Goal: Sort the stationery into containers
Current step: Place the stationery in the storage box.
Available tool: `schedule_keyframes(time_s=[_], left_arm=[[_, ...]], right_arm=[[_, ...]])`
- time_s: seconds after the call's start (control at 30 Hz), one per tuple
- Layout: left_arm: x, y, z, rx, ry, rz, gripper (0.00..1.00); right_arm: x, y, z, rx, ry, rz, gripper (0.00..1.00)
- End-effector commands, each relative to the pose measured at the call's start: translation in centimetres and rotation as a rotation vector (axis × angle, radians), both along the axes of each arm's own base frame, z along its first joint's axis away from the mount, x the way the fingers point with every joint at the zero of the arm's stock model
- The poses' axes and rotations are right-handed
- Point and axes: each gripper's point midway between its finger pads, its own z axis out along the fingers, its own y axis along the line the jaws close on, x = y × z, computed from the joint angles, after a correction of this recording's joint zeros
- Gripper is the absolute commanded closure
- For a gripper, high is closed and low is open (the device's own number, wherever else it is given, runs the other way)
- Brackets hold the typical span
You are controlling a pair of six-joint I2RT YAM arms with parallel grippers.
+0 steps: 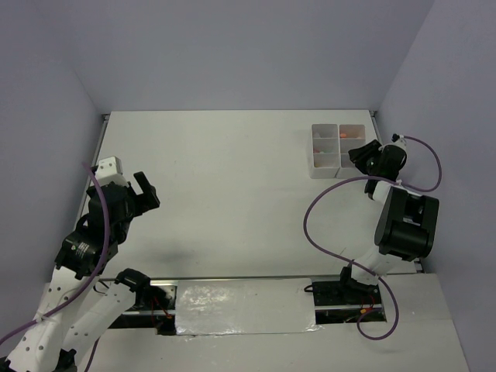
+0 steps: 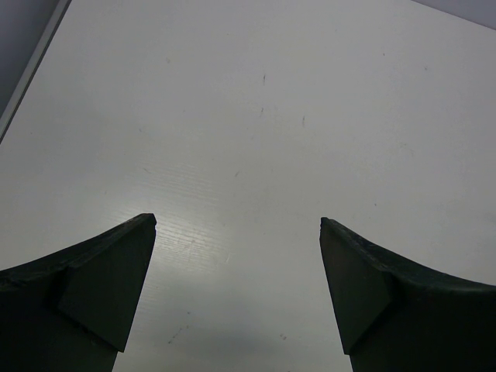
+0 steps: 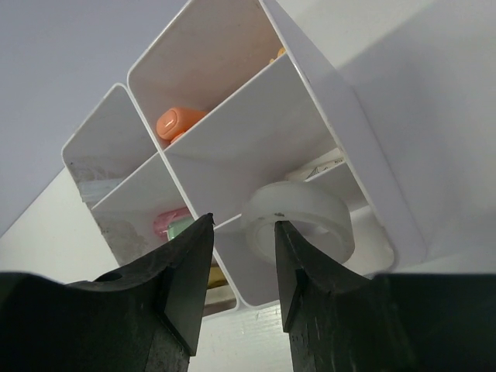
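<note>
The joined white trays (image 1: 339, 141) stand at the far right of the table. In the right wrist view the trays (image 3: 232, 101) hold an orange-capped marker (image 3: 177, 122), a pink item and a green packet (image 3: 180, 227), and a clear tape ring (image 3: 314, 215) in the near right compartment. My right gripper (image 3: 244, 223) hovers just above the trays, also seen in the top view (image 1: 359, 155). Its jaws are apart with nothing between them, and the right fingertip overlaps the ring's rim. My left gripper (image 1: 145, 192) is wide open and empty at the left, above bare table (image 2: 236, 219).
The white table (image 1: 232, 201) ends in a raised rim at the back and left. Grey walls close in on three sides. A purple cable (image 1: 310, 225) loops from the right arm over the table. A taped strip (image 1: 240, 306) lies between the arm bases.
</note>
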Motion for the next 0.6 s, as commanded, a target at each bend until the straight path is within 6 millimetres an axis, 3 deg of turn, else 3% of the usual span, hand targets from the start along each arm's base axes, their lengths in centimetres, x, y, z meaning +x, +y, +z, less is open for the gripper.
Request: schedule_keyframes(time_s=[0.0,0.43,0.57], left_arm=[[0.4,0.0,0.9,0.007,-0.043,-0.006,0.01],[0.5,0.0,0.9,0.007,-0.042,-0.009,0.01],[0.5,-0.1,0.7,0.009,-0.039,-0.011,0.01]], right_arm=[[-0.1,-0.7,1.3,-0.015,-0.042,-0.027,0.55],[-1.6,0.2,1.9,0.025,-0.066,-0.03,0.51],[-1.8,0.8,3.4,0.026,-0.111,-0.004,0.49]])
